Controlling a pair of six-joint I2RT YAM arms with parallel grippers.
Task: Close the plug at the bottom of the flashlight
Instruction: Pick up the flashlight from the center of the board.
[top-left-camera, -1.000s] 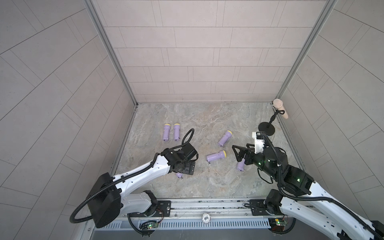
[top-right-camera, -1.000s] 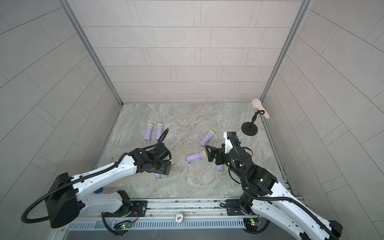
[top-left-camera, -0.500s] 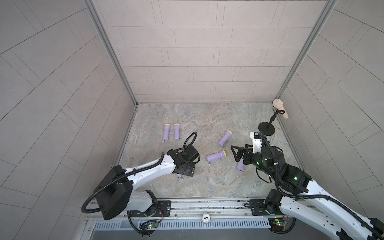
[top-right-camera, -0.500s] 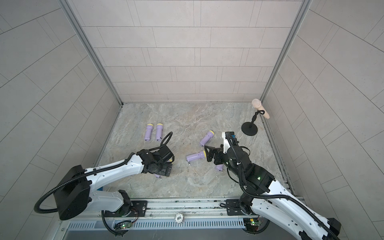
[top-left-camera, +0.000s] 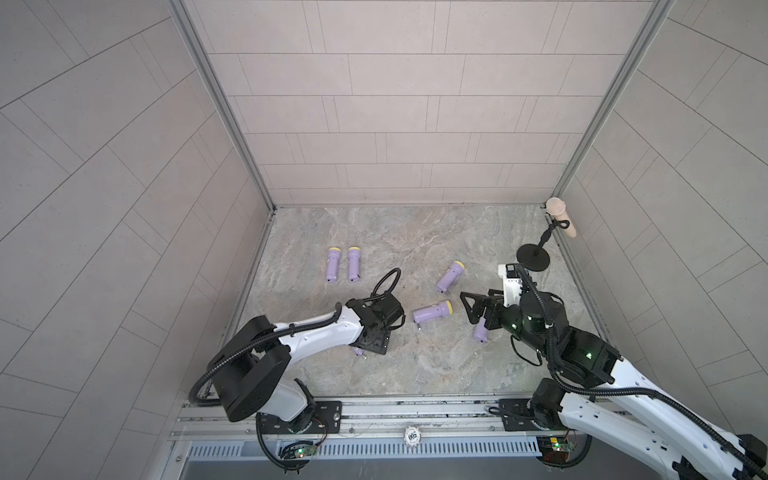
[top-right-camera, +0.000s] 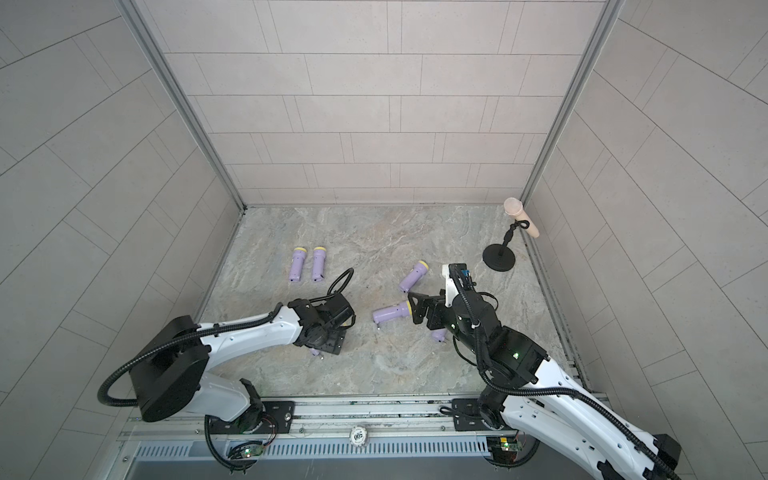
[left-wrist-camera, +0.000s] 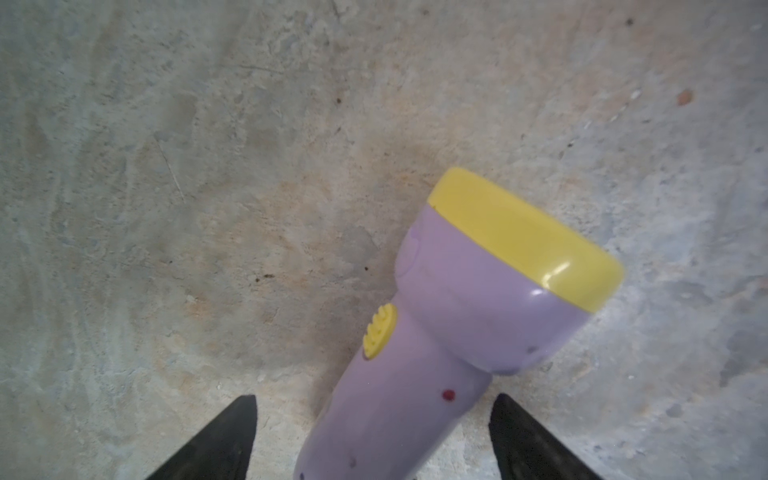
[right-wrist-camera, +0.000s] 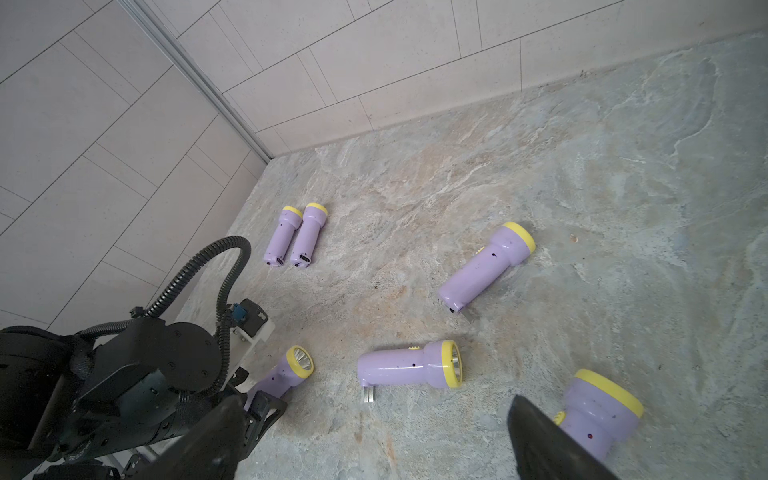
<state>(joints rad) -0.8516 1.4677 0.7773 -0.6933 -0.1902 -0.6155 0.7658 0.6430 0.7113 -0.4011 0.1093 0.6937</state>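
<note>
Your left claw (left-wrist-camera: 373, 415) stands spread, a fingertip on each side of the lilac flashlight (left-wrist-camera: 478, 299), with gaps showing, so nothing is pinched. That flashlight lies flat on the table (top-left-camera: 415, 374), near and left of centre. In a top view its plug prongs (top-left-camera: 362, 355) stick out at the tail, so I judge the closing not yet done. Your right claw (right-wrist-camera: 376, 405) is spread and empty above the right-hand flashlight (right-wrist-camera: 598, 411). The centre flashlight (right-wrist-camera: 409, 365) and far-centre flashlight (right-wrist-camera: 484, 266) also show prongs out; the far-left pair (right-wrist-camera: 309, 235) look folded flush. The flashlight's body is smooth plastic with a flared head, a yellow lens ring (left-wrist-camera: 523, 237) and a ribbed switch (left-wrist-camera: 379, 336).
</note>
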